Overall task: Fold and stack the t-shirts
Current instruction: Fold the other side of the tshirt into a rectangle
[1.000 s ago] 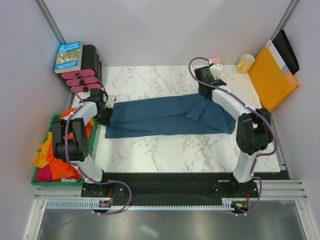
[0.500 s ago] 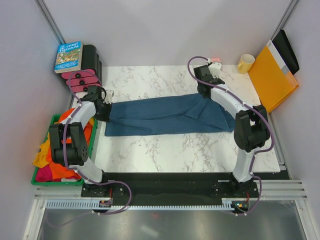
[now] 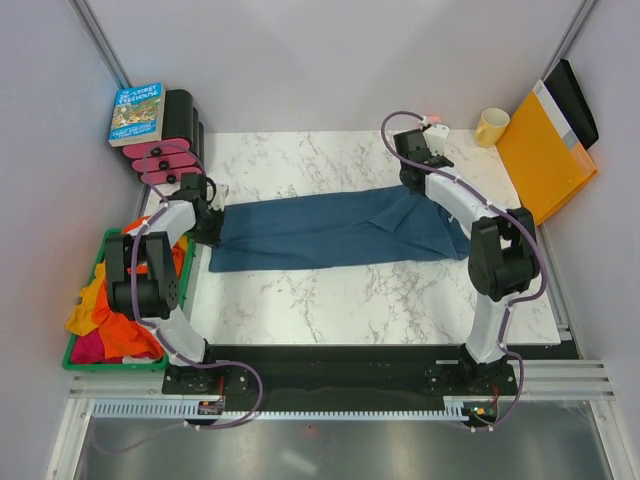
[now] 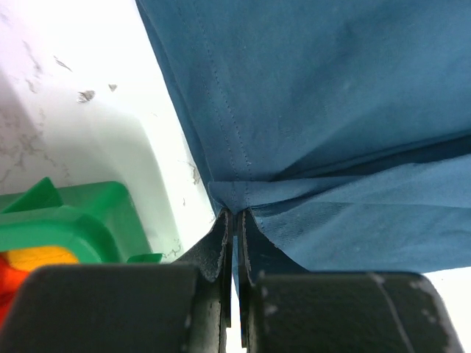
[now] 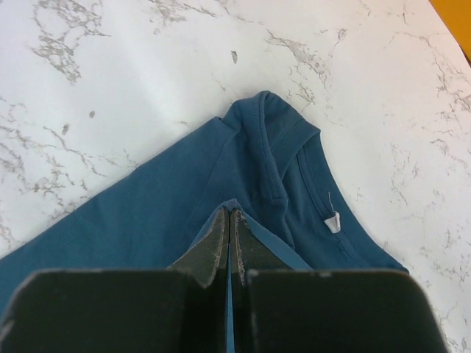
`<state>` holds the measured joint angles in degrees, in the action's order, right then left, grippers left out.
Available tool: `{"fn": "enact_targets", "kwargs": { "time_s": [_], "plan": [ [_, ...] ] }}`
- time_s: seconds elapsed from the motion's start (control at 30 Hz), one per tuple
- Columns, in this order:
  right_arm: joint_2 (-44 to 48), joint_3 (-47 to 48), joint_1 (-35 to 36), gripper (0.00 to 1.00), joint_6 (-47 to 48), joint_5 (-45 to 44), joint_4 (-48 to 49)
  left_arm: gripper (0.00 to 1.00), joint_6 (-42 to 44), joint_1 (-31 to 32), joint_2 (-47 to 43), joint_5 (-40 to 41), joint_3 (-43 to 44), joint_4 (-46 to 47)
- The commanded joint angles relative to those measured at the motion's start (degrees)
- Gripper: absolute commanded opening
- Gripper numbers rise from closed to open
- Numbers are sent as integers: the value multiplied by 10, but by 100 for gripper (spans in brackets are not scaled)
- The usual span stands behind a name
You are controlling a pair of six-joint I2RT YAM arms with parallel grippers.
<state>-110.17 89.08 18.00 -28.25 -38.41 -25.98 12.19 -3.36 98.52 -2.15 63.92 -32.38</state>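
Note:
The dark teal-blue t-shirt (image 3: 335, 232) lies folded into a long band across the marble table. My left gripper (image 3: 208, 205) is shut on its left hem edge; in the left wrist view (image 4: 234, 213) a pinch of blue cloth (image 4: 331, 110) sits between the jaws. My right gripper (image 3: 418, 185) is shut on a raised point of cloth in the shirt's right part, near the collar; the right wrist view (image 5: 228, 213) shows cloth pinched, with the neckline and white tag (image 5: 333, 220) beside it. Orange, yellow and pink-red t-shirts (image 3: 100, 320) lie heaped in the green crate.
A green crate (image 3: 85, 355) stands off the table's left edge, also in the left wrist view (image 4: 66, 220). A book (image 3: 137, 112) on pink-black holders sits at back left. A yellow mug (image 3: 490, 126) and an orange-yellow folder (image 3: 545, 150) stand at back right.
Both grippers stay shut on the shirt. The right gripper shifted slightly right, smoothing the folded flap near the collar. The left gripper barely moved.

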Motion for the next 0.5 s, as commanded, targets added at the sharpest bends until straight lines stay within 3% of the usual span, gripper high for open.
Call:
{"fn": "enact_targets", "kwargs": {
  "time_s": [0.0, 0.47],
  "plan": [
    [-26, 19, -13, 0, 0, -3, 19, 2, -11, -2, 23, 20, 23, 19],
    [-75, 53, -19, 0, 3, -5, 22, 2, -8, -1, 63, 33, 51, 24]
  ]
}}
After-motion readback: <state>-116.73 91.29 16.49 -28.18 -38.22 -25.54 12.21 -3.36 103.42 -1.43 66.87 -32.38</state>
